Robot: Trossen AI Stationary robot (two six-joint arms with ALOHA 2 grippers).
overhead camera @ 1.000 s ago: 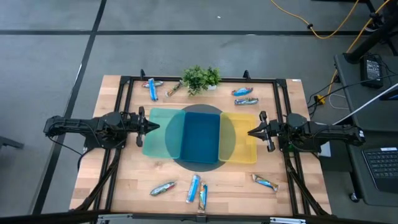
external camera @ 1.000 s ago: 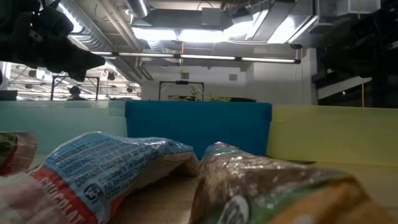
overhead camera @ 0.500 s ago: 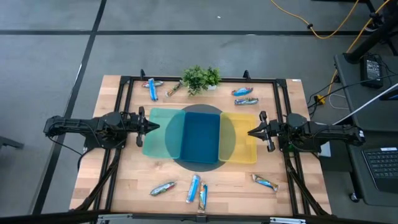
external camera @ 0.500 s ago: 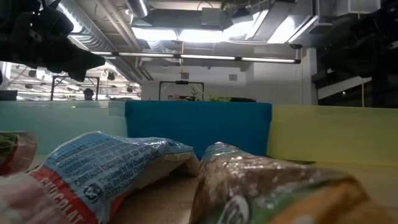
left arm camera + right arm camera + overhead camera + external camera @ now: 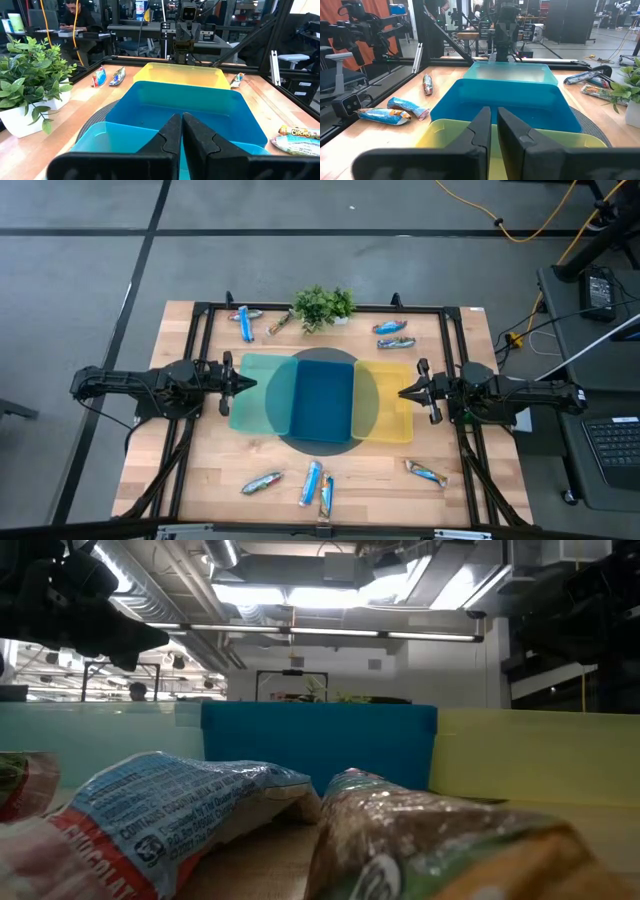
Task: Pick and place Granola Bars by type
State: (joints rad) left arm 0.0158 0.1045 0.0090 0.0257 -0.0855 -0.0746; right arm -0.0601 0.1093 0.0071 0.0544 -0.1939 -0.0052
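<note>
Your left fingers (image 5: 181,131) are pressed together, nothing between them; right fingers (image 5: 492,131) sit a hair apart, nearly closed, also holding nothing. Both hang over the bins, tips pointed at each other across the middle.

Straight under the left fingers is the teal bin (image 5: 262,393), under the right fingers the yellow bin (image 5: 388,402), and between the 2 the blue bin (image 5: 322,398), all 3 on a dark round mat (image 5: 325,442). No bar in any bin that you can see, so sorting looks not started.

The Granola Bars (image 5: 314,482) are all out on the tabletop (image 5: 200,470), well apart from both fingers. 4 lie along the near edge: 1 closer to your left fingers (image 5: 261,481), 2 side by side in the middle, 1 closer to your right fingers (image 5: 426,473). About 5 more at the far edge: 3 (image 5: 244,321) beyond the left fingers, 2 (image 5: 392,334) beyond the right, with a potted plant (image 5: 322,305) between those groups.

Handling guess: light, soft foil, slippery and crinkly, bar inside may snap. Open wide, come down flat, pinch across the narrow width at mid-length, not the flappy sealed ends. Light squeeze. Wrapper print is too small to tell types from above; check before dropping.
</note>
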